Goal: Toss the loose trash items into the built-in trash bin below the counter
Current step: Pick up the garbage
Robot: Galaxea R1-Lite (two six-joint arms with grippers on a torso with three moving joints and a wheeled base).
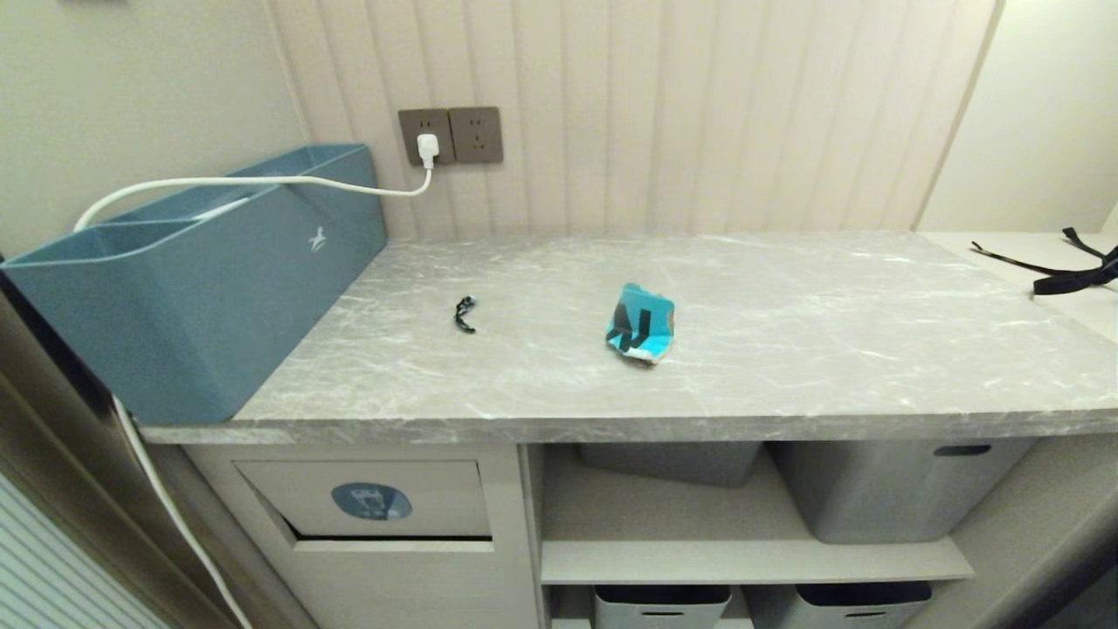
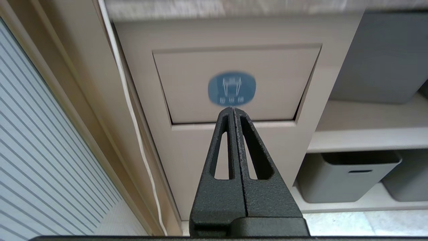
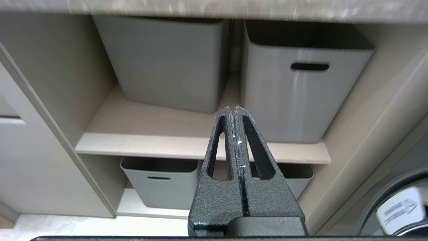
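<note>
Both black grippers, left (image 2: 233,108) and right (image 3: 233,107), are pinched tight on nothing, low below your torn turquoise cardboard piece (image 1: 640,322) on the grey marble counter (image 1: 786,349). Beige bin flap (image 2: 234,83) faces the left one; grey plastic tubs (image 3: 301,83) face the right.

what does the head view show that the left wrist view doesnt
Only the head view shows the counter top with one turquoise cardboard scrap, a small black bit, the grey-blue box and the wall sockets.
Only the left wrist view shows the left pincer, shut and empty, pointing at the cabinet.
Both show the trash bin flap with its blue sticker, the white cable and the grey tubs.
</note>
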